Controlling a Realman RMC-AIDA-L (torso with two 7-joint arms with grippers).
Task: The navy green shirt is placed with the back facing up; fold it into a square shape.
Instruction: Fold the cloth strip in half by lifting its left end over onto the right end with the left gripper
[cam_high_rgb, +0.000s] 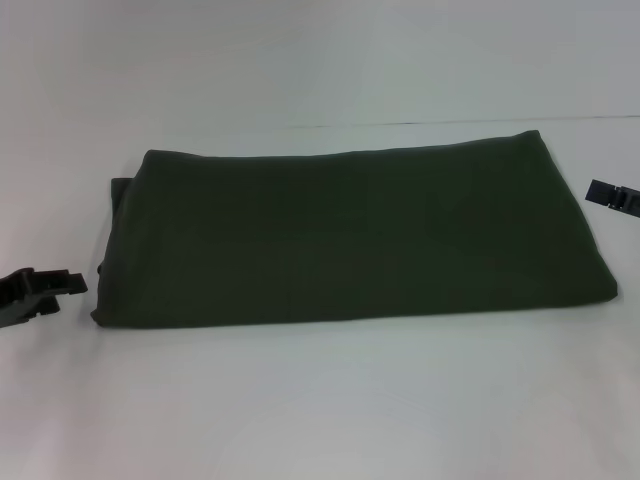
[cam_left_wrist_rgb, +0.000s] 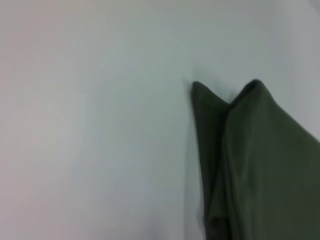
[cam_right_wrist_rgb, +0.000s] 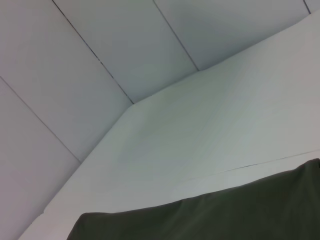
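The navy green shirt (cam_high_rgb: 345, 235) lies flat on the white table (cam_high_rgb: 330, 400), folded into a wide rectangle with layered edges showing at its left end. My left gripper (cam_high_rgb: 45, 292) is at the left edge of the head view, just off the shirt's left front corner, holding nothing. My right gripper (cam_high_rgb: 613, 197) is at the right edge, just off the shirt's right side, holding nothing. The left wrist view shows the shirt's folded end (cam_left_wrist_rgb: 260, 165). The right wrist view shows its far edge (cam_right_wrist_rgb: 210, 220).
The white table stretches around the shirt, with bare surface in front of it. A pale wall (cam_right_wrist_rgb: 100, 60) with panel seams rises behind the table's far edge.
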